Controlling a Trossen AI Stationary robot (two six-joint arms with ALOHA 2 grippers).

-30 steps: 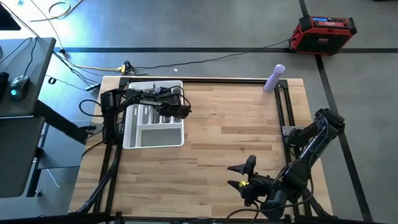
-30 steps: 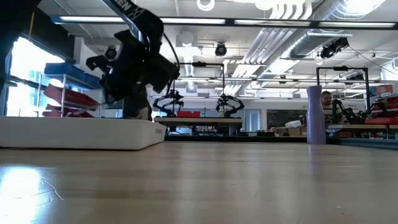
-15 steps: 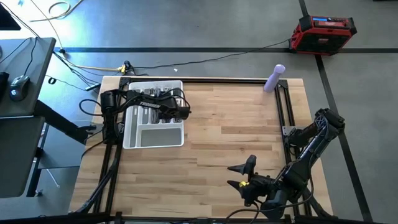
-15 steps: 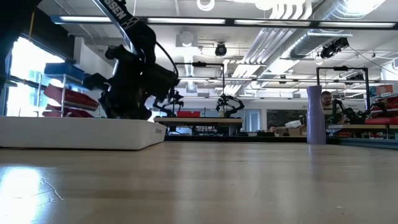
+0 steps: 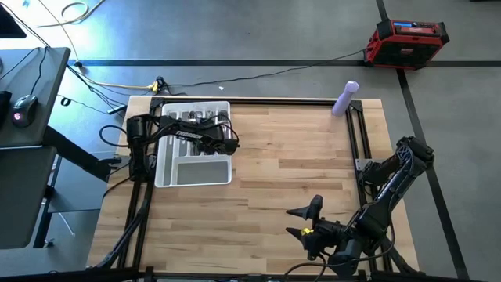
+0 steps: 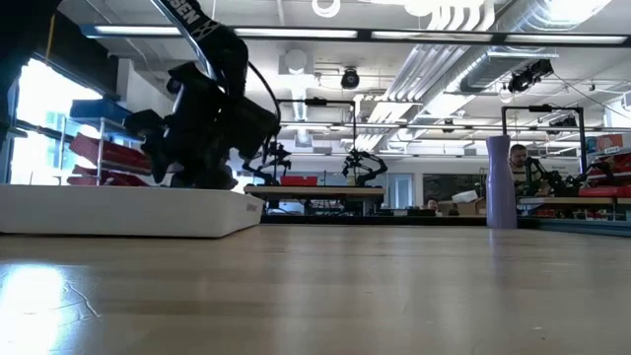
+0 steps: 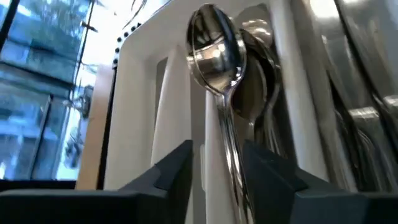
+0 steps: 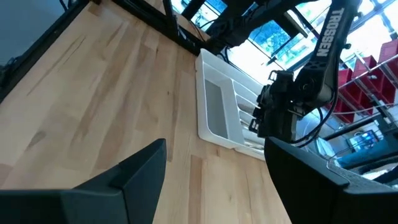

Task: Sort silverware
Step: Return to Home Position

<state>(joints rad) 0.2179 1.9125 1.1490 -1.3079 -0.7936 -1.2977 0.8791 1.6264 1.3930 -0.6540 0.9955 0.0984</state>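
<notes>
The right gripper waits spread at the near edge of the pale wooden table, while farther off the left gripper, spread and empty, hovers over the white compartmented plastic tray, where shiny silver metal spoons lie lengthwise straight ahead between its fingers.

The desk is seen straight down from overhead and level from its surface; the tray is shared by all views, closest from the left wrist.

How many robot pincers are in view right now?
2. The left pincer hangs open over the white tray; the right pincer waits open over the table's opposite side.
</notes>
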